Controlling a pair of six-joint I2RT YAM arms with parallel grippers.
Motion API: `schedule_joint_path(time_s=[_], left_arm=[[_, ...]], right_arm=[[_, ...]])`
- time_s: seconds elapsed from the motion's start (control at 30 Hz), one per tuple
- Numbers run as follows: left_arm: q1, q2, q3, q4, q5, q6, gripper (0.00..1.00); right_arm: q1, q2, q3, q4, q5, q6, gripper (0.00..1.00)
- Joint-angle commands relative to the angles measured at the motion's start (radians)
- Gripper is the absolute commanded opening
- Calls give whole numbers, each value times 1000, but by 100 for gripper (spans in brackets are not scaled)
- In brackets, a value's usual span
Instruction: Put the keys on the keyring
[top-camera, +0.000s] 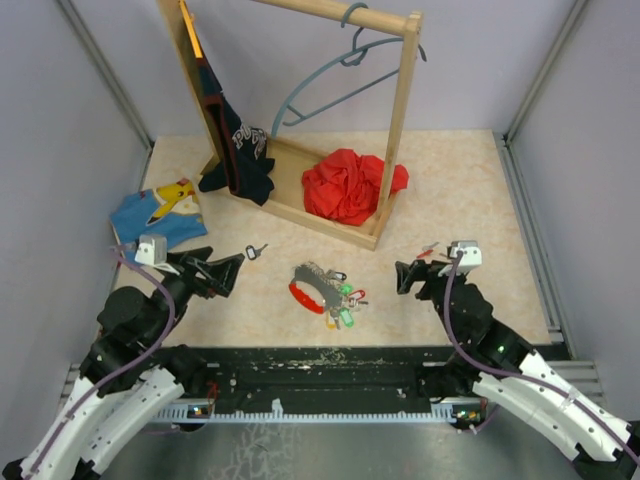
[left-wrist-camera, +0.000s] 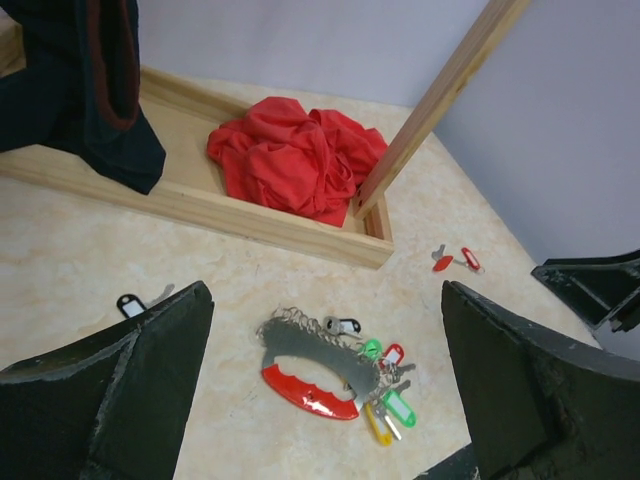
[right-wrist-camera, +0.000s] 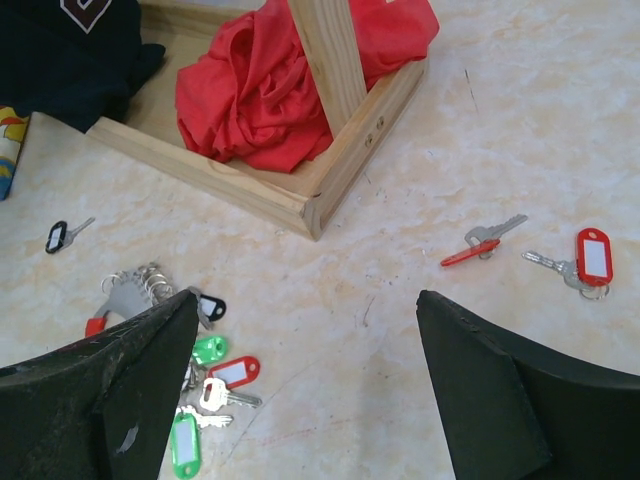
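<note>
Our right wrist view shows the loose keys clearly, at 3 o'clock. The keyring lies on open tabletop between our left gripper and right gripper, both gaping, empty.

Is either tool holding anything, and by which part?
Nothing. The left tool and right tool are open and empty; the keyring lies on the table.

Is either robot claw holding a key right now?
No, the left gripper and right gripper are both open and empty; loose keys lie on the table.
</note>
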Motion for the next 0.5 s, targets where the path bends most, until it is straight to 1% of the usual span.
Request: schedule_joint_path(time_s=[0.0,0.47], left_arm=[[-1,-33,-25,-67,-18,45,100],[-1,-34,-33,-66,0,77,100]], right_arm=[[-6,-21,38,2,15,22,90],[-5,-2,27,7,3,38,90]])
